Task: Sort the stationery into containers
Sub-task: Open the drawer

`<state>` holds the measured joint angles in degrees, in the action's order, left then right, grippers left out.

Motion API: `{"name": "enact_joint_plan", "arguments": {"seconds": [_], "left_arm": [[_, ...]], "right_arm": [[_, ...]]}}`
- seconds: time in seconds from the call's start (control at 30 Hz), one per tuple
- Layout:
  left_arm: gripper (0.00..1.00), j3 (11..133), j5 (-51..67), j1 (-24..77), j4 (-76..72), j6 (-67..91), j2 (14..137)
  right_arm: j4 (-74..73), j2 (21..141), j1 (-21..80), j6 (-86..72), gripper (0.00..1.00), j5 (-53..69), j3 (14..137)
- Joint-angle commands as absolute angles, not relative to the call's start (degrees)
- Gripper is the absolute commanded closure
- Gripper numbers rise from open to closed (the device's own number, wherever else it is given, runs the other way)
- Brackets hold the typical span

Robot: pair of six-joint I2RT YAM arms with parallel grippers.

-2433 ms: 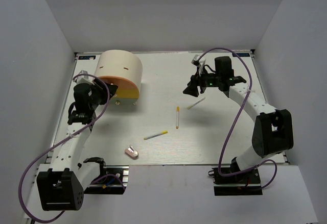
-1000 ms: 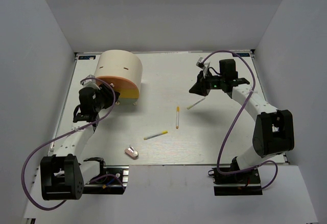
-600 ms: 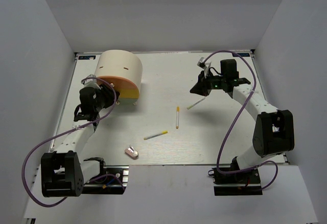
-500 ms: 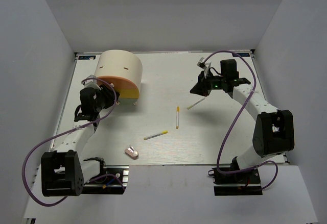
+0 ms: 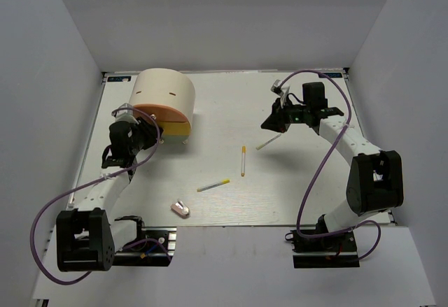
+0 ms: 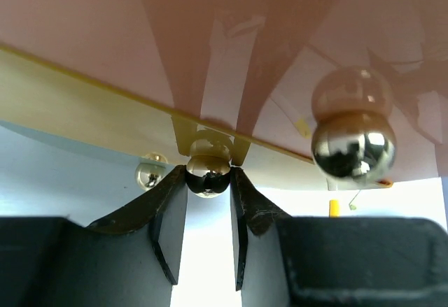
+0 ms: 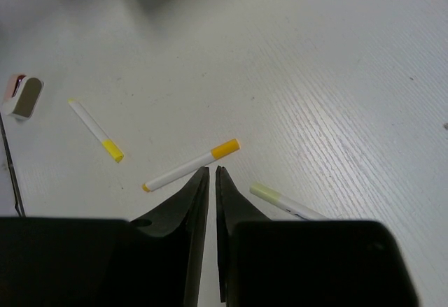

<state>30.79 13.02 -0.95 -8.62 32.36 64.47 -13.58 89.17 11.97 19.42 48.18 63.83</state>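
Observation:
The cream-beige container [image 5: 164, 101] stands at the back left, its yellow-orange drawer [image 5: 170, 120] facing the left arm. My left gripper [image 5: 155, 133] is at the drawer front. In the left wrist view its fingers [image 6: 180, 181] press both sides of a small shiny drawer knob [image 6: 208, 174]. My right gripper [image 5: 268, 123] hovers above a pale-capped pen [image 5: 268, 142]. Its jaws [image 7: 211, 170] are nearly together, a thin slit between them, holding nothing. Two white-and-yellow pens [image 5: 243, 160] [image 5: 213, 185] and a pink-white eraser [image 5: 180, 208] lie on the table.
A larger shiny knob [image 6: 352, 143] and a small one [image 6: 149, 174] also sit on the container's front. In the right wrist view lie the pens [image 7: 190, 166] [image 7: 96, 131] [image 7: 283, 201] and the eraser [image 7: 23, 96]. White walls enclose the table on three sides.
The left gripper has moved in to the container's drawer front and stayed there. The right gripper has shifted slightly right above the pale-capped pen. The loose items have not moved.

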Motion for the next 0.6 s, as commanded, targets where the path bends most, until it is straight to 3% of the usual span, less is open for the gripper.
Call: {"name": "enact_joint_plan", "arguments": {"seconds": [0.0, 0.1, 0.33, 0.57], "left_arm": [[0.80, 29.2, 13.0, -1.2, -9.1, 31.3, 61.0], [0.81, 27.4, 13.0, -1.2, -7.7, 31.3, 58.0], [0.81, 24.0, 12.4, -1.2, -1.8, 31.8, 49.9], [0.79, 22.6, 12.4, -1.2, 0.9, 32.4, 45.6]], "right_arm": [[-13.1, 86.8, 11.4, 20.3, 0.85, 49.7, 63.2], [-13.1, 86.7, 11.5, 20.5, 0.71, 49.4, 63.1], [-13.2, 87.0, 11.7, 21.1, 0.11, 48.7, 62.3], [-12.8, 88.5, 11.6, 21.0, 0.09, 46.6, 62.3]]}}
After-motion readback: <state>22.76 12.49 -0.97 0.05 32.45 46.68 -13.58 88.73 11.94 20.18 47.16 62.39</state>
